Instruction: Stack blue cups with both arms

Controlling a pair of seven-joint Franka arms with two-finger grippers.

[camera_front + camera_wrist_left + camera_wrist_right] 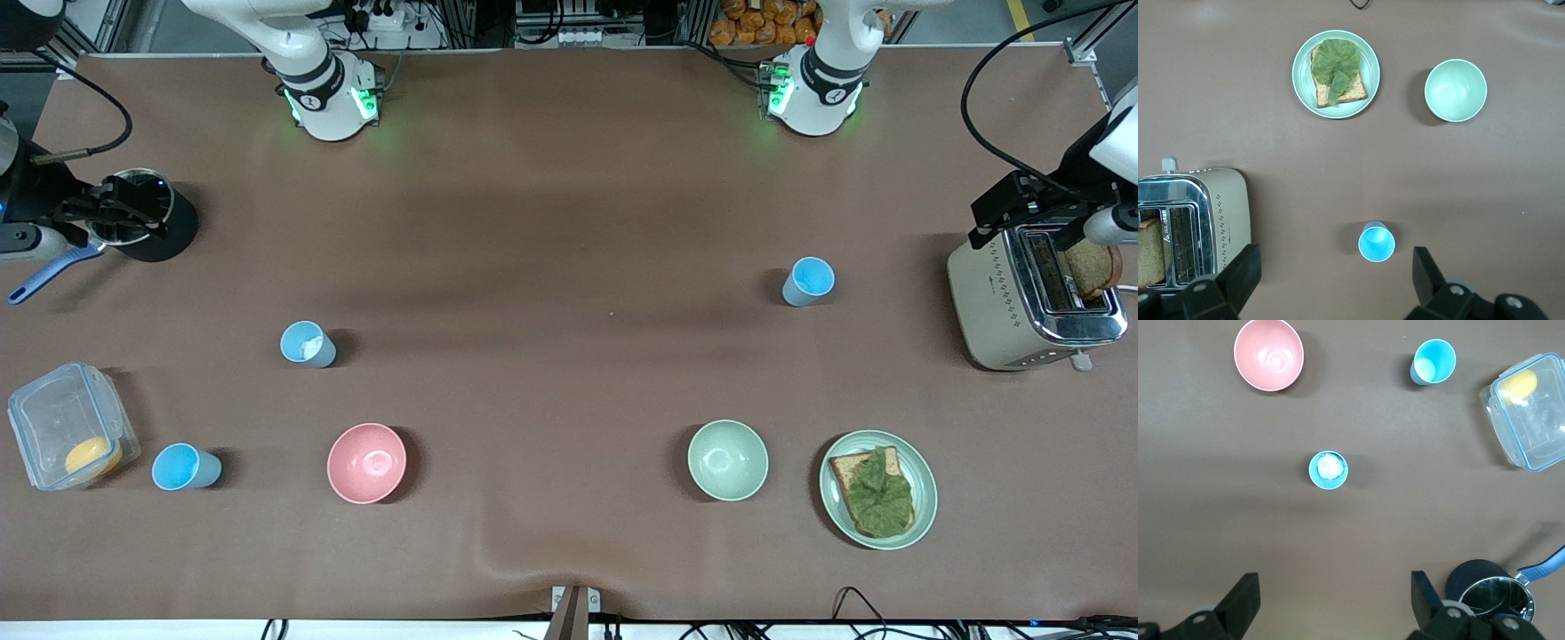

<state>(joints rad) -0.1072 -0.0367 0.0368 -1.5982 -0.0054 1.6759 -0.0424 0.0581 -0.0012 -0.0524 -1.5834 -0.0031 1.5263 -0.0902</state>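
Three blue cups stand upright on the brown table. One point(808, 281) is toward the left arm's end and shows in the left wrist view point(1377, 243). One with something white inside point(308, 344) point(1328, 469) is toward the right arm's end. The third point(185, 468) point(1432, 361) is nearer the front camera, beside a clear box. My left gripper point(1336, 267) is open and empty, high above the table by the first cup. My right gripper point(1335, 587) is open and empty, high above bare table. Both grippers show in the front view.
A pink bowl point(366, 462), a pale green bowl point(727, 460) and a plate with toast and lettuce point(877, 488) lie near the front camera. A toaster point(1031, 298) stands at the left arm's end. A pot point(147, 218) and a clear box point(67, 427) are at the right arm's end.
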